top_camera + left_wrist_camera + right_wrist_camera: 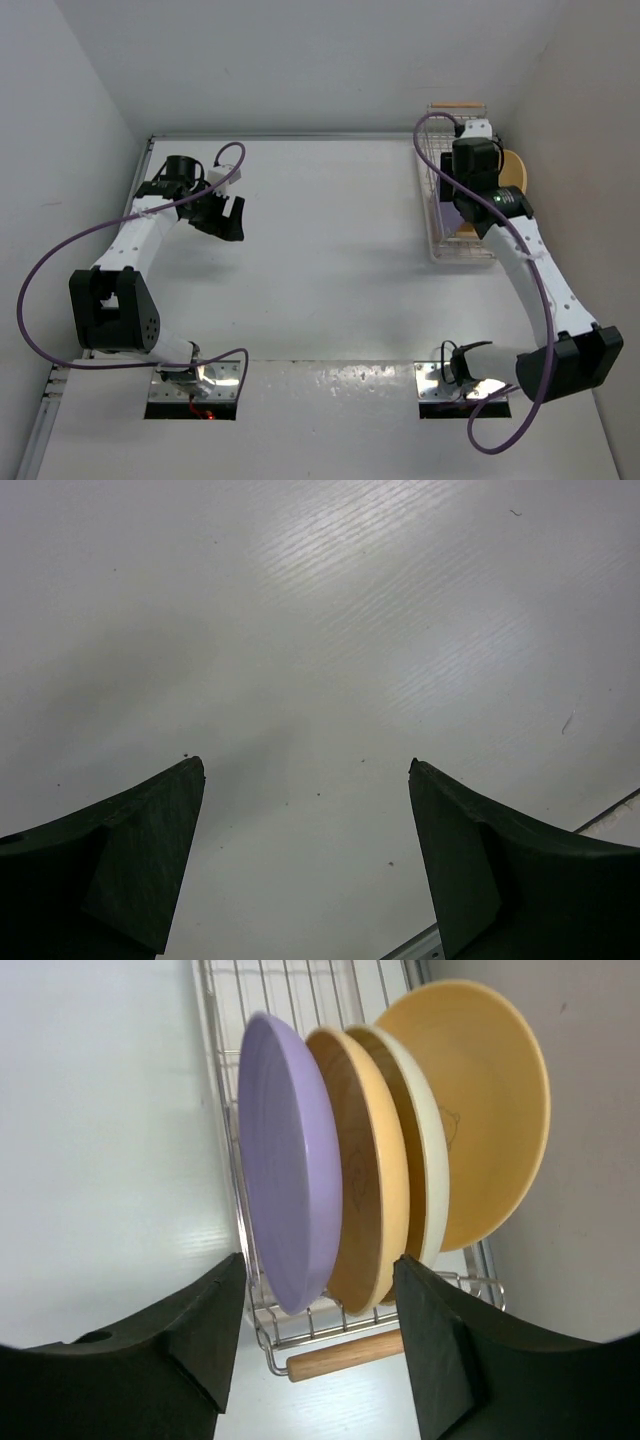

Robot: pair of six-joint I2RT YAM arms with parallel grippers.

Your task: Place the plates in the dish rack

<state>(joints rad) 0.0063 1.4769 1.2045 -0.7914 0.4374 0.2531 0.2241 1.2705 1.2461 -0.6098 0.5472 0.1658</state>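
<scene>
All the plates stand on edge side by side in the dish rack point(225, 1060): lavender plate point(285, 1190), yellow-orange plate point(375, 1190), cream plate point(425, 1160) and a second yellow-orange plate point(480, 1100) leaning toward the wall. My right gripper point(320, 1260) is open and empty, just above the plates' near edges, touching none. In the top view the right arm covers most of the rack point(437, 200); a yellow plate edge point(515, 165) shows beside it. My left gripper point(225, 215) is open and empty over bare table at the far left point(305, 765).
The rack stands in the far right corner, close to the right wall point(590, 1210). Its wooden handles show at the near end point(345, 1355) and the far end point(455, 105). A wall point(80, 150) runs along the table's left side.
</scene>
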